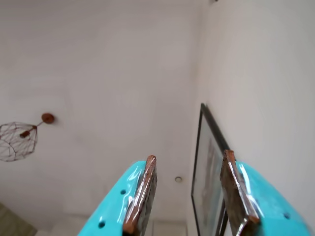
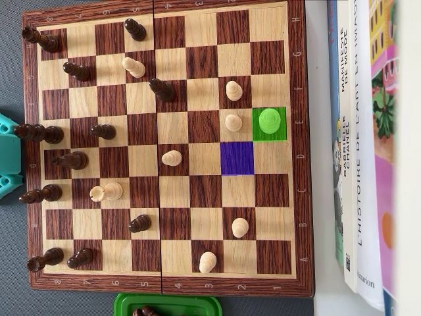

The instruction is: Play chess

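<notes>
Turquoise fingers (image 1: 123,206) tipped with brown pads fill the bottom of the wrist view, nearest the lens. The arm is pitched upward, so that a white ceiling and wall are seen instead of the board; only a turquoise part of the arm (image 2: 8,158) is visible in the overhead view, at the left edge beside the chessboard (image 2: 164,282).

Around the fingers, a black-framed picture (image 1: 206,182) is seen on the wall to their right, a wire lampshade (image 1: 17,141) hanging from a brown ceiling fitting to their upper left, and a small round ceiling fixture (image 1: 178,179) between them.

The chessboard lies on the tabletop (image 2: 10,66). Dark pieces are clustered along its left side, among them one in the top left corner (image 2: 39,39). Light pieces are scattered over its middle and right, such as one near the centre (image 2: 172,158). A light piece (image 2: 268,121) stands on a green-highlighted square (image 2: 256,135) near the right edge; a purple-highlighted square (image 2: 237,158) lies diagonally below and left of it, bare. A green tray (image 2: 168,304) holding a dark piece touches the board's lower edge. Books (image 2: 358,145) lie along its right edge.

The end effector (image 1: 189,223) is parted, its pads well apart, and nothing is held or touched.
</notes>
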You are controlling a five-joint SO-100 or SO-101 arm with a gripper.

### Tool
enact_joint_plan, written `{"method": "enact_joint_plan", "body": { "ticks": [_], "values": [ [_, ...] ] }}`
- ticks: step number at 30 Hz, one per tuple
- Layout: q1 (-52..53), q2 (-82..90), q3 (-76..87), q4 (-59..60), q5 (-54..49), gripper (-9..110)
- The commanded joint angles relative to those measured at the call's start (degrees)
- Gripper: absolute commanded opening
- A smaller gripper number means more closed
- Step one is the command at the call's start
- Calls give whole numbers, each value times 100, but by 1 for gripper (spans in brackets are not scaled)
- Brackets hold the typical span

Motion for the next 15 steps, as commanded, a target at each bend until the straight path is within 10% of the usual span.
{"method": "enact_joint_plan", "body": {
  "ticks": [1, 15],
  "values": [
    [-18, -26, 114, -343, -26, 19],
    [9, -26, 114, -1266, -26, 19]
  ]
}}
